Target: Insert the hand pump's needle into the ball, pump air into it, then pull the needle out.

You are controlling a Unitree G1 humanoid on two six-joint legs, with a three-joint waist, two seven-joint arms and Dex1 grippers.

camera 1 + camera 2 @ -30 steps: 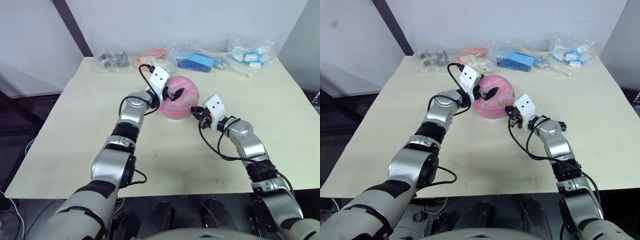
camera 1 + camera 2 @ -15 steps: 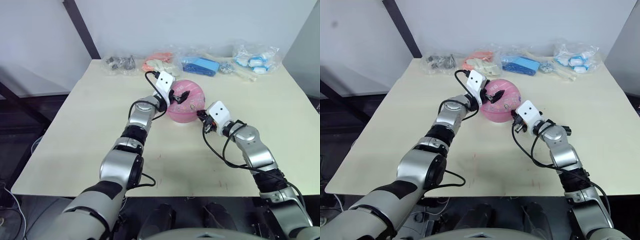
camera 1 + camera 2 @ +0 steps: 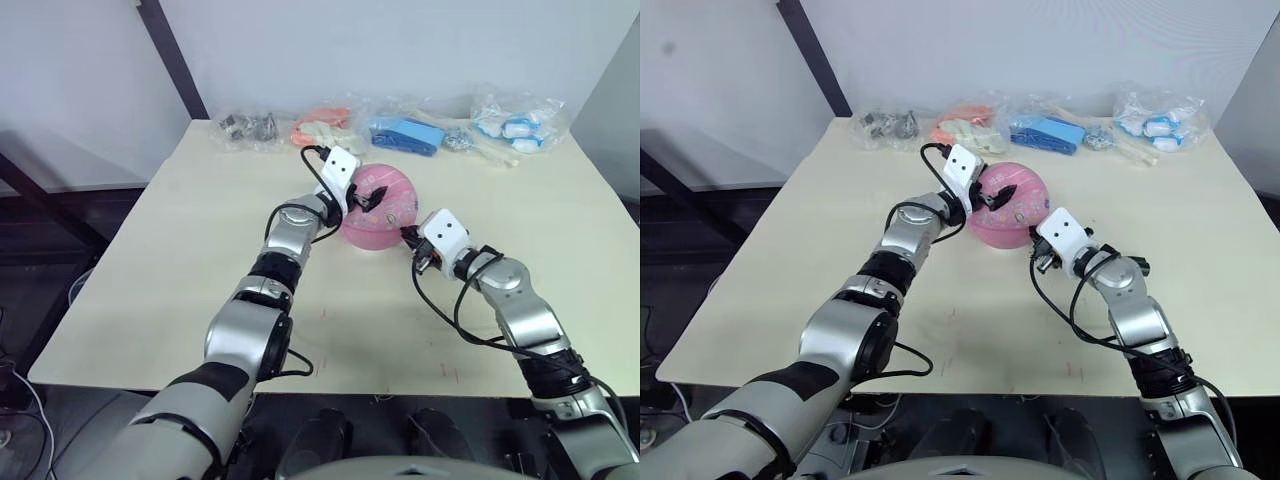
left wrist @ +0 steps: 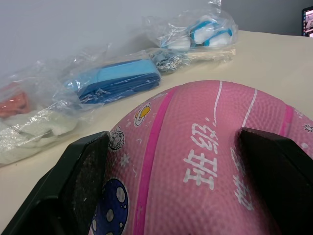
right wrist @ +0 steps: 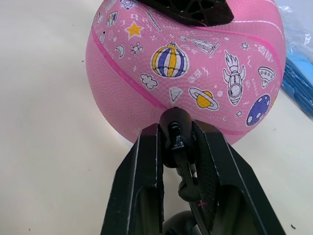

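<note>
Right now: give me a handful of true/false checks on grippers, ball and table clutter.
1. The left gripper has its fingers spread around the top of the ball. True.
2. The right gripper is open and holds nothing. False: it is shut on the black fitting of the needle, right at the ball's lower side.
3. The ball lies inside a plastic bag. False: it sits bare on the table.
4. The bagged items lie along the table's far edge, behind the ball. True.
5. The ball is blue. False: it is pink with cartoon prints.
</note>
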